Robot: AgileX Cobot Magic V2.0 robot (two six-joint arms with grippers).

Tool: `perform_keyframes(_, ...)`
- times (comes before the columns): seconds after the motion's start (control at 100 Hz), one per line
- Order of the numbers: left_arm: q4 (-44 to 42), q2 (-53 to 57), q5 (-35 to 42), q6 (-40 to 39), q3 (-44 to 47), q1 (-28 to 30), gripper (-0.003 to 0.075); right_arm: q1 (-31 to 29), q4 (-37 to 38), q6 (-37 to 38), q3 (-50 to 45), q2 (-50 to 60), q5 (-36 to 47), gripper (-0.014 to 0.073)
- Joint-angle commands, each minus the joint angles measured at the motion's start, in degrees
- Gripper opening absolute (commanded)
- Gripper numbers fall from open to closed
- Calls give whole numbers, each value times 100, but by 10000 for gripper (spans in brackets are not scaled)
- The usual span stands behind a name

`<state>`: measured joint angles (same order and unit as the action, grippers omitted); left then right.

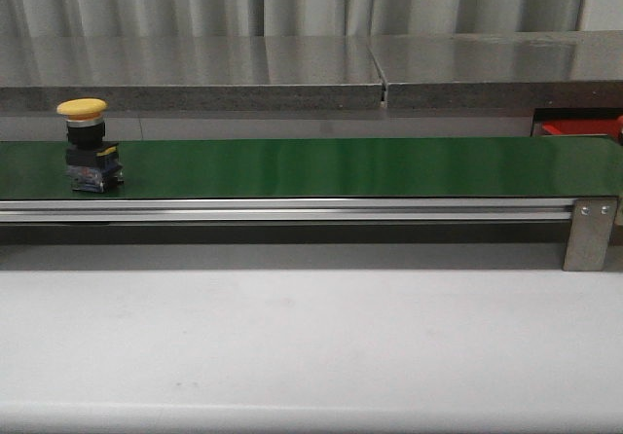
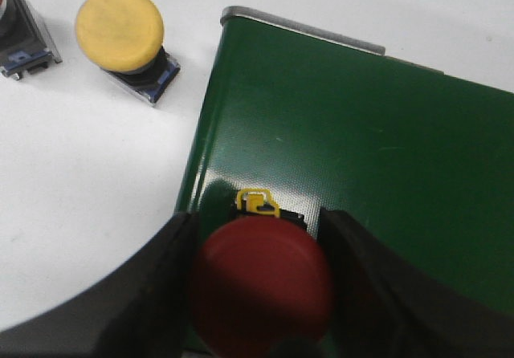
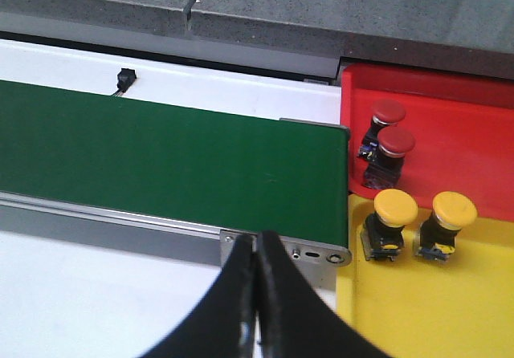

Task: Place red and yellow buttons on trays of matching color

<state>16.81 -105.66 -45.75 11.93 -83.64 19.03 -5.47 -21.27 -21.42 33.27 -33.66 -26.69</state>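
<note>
Left fingers (image 2: 173, 270) opening around one red button (image 2: 263, 282); right fingers (image 3: 255, 294) together; each tray holds two buttons.

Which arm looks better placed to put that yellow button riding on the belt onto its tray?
Probably the right. Its gripper is shut and empty by the belt's end, beside the yellow tray. The left gripper is opening around a red button. The yellow button stands upright on the green belt.

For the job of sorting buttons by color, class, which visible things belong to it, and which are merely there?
Belong:
yellow button on the belt
red button between the left gripper's jaws
red tray
yellow tray
sorted buttons

Merely there:
green conveyor belt
steel shelf
small sensor
</note>
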Motion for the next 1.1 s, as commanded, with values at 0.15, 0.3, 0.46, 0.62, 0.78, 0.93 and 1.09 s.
perform_keyframes(0.15, 373, 332, 142, 177, -161, -28, 555, 8, -11, -31, 154, 17, 360, -68)
perform_keyframes(0.3, 944, 624, 151, 689, -161, -28, 552, 8, -11, -31, 154, 17, 360, -68)
perform_keyframes(0.46, 985, 1069, 115, 984, -161, -171, 398, 8, -11, -31, 154, 17, 360, -68)
perform_keyframes(0.62, 974, 1421, -38, 1082, -161, -454, 25, 8, -11, -31, 154, 17, 372, -68)
perform_keyframes(0.78, 920, 1754, -83, 1136, -161, -846, -20, 8, -11, -31, 154, 17, 443, -68)
perform_keyframes(0.93, 872, 2125, 29, 1125, -29, -1263, -20, 8, -11, -31, 154, 17, 449, -68)
perform_keyframes(1.09, 244, 2732, 593, 474, 554, -1827, -20, 8, -11, -31, 154, 17, 449, -68)
